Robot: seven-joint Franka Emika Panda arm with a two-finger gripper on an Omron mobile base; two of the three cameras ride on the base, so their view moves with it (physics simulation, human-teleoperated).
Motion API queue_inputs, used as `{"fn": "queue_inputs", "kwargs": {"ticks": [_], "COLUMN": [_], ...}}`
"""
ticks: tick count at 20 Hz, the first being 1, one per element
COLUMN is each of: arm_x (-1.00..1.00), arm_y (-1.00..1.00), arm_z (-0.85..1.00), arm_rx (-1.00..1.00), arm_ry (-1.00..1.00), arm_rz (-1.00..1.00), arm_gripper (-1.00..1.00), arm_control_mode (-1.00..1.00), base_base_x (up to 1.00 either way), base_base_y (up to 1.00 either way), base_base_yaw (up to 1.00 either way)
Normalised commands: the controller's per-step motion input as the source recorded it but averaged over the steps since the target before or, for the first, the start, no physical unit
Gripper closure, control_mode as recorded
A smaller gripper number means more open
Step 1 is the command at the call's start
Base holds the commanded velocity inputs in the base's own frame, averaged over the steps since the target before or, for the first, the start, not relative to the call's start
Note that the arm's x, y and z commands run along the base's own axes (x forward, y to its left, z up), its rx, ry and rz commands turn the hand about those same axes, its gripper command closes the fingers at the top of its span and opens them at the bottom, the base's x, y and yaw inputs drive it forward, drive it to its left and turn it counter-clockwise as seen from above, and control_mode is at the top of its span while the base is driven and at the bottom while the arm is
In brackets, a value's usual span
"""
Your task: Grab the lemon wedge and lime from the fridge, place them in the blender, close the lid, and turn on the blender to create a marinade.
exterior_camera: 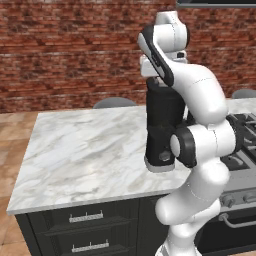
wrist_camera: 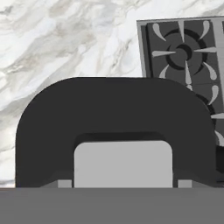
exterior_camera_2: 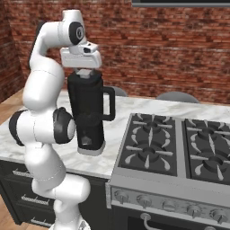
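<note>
The black blender (exterior_camera: 162, 125) (exterior_camera_2: 87, 112) stands on the marble counter (exterior_camera: 85, 150) beside the stove. Its black lid (wrist_camera: 118, 105) (exterior_camera_2: 85, 77), with a grey square in the centre, lies at the top of the jar. My gripper (exterior_camera_2: 83, 72) (wrist_camera: 123, 183) points straight down onto it. Its fingertips (wrist_camera: 63, 183) flank the grey square closely on both sides, with the jaws wide. The lemon wedge, the lime and the fridge are out of view.
A gas stove (exterior_camera_2: 179, 143) (wrist_camera: 188, 57) adjoins the counter on the blender's right. Two grey chair backs (exterior_camera: 115, 102) rise behind the island. Dark drawers (exterior_camera: 85, 217) sit under the counter's front edge. A brick wall stands at the back.
</note>
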Motion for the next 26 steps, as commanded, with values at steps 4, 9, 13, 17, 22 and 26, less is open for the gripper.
{"fn": "queue_inputs", "kwargs": {"ticks": [4,9,13,17,22,26], "arm_x": [0.00,-0.34,-0.32,0.00,0.00,0.00], "arm_y": [0.00,-0.16,-0.14,0.00,0.00,0.00], "arm_z": [0.00,-0.02,0.00,0.00,-0.06,-0.03], "arm_rx": [0.00,0.01,0.03,0.00,0.00,0.00], "arm_ry": [0.00,0.01,0.06,0.00,0.01,0.00], "arm_rz": [0.00,0.01,0.01,0.00,0.08,0.06], "arm_gripper": [1.00,1.00,1.00,1.00,1.00,1.00], "arm_control_mode": [-1.00,-1.00,-1.00,-1.00,-1.00,-1.00], "base_base_x": [0.00,0.00,0.00,0.00,0.00,0.00], "base_base_y": [0.00,0.00,0.00,0.00,0.00,0.00], "base_base_yaw": [0.00,0.00,0.00,0.00,0.00,0.00]}}
